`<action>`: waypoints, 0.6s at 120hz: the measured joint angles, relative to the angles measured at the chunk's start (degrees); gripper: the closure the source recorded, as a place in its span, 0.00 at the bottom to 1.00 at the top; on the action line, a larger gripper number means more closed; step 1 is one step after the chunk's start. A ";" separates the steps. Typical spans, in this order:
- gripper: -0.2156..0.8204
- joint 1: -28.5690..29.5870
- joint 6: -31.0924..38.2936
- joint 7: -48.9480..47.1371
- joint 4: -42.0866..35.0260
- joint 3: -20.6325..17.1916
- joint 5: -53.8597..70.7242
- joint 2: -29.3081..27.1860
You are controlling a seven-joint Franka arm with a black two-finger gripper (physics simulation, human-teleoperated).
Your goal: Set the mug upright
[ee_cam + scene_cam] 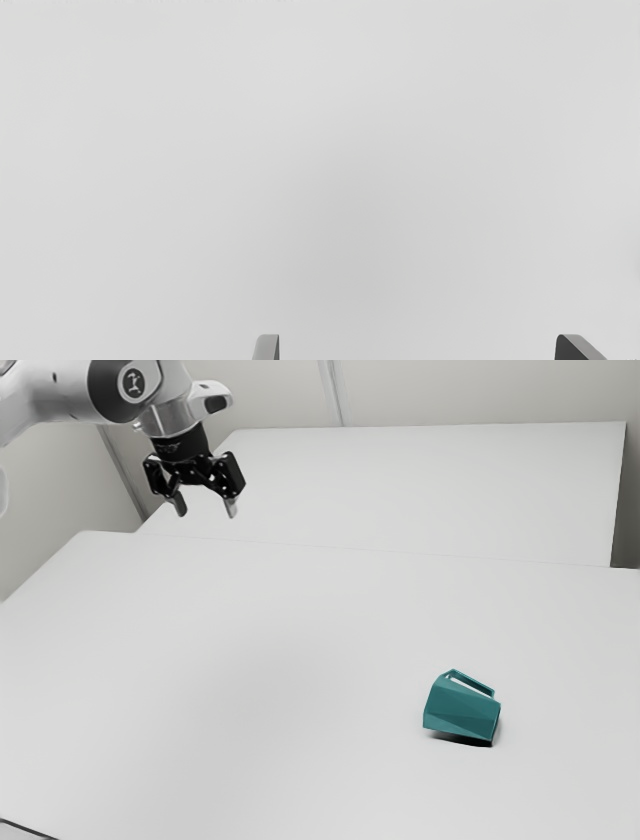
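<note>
A teal faceted mug lies tipped over on the white table, in the exterior view's lower right, with its handle on the upper side and a dark shadow beneath it. High above the table at the exterior view's upper left, the black gripper hangs far from the mug, its two fingers spread apart. In the wrist view the open gripper has nothing between its fingertips, over plain pale surface.
Behind the table stands another white surface, with pale walls around it. A thin dark line crosses the exterior view's bottom left corner.
</note>
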 joint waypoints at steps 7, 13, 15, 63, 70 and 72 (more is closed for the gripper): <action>0.21 -0.38 0.08 0.00 -0.04 -0.04 0.04 0.07; 0.21 -0.77 0.15 -0.02 -0.13 -0.05 0.05 0.09; 0.21 -0.90 0.17 -0.03 -0.15 -0.06 0.05 0.10; 0.21 -1.33 3.35 -0.40 -5.67 -0.11 -4.39 -1.36; 0.21 -1.03 4.55 -0.47 -6.98 -0.08 -6.86 -1.62; 0.21 -0.93 4.85 -0.53 -7.38 -0.07 -7.76 -1.64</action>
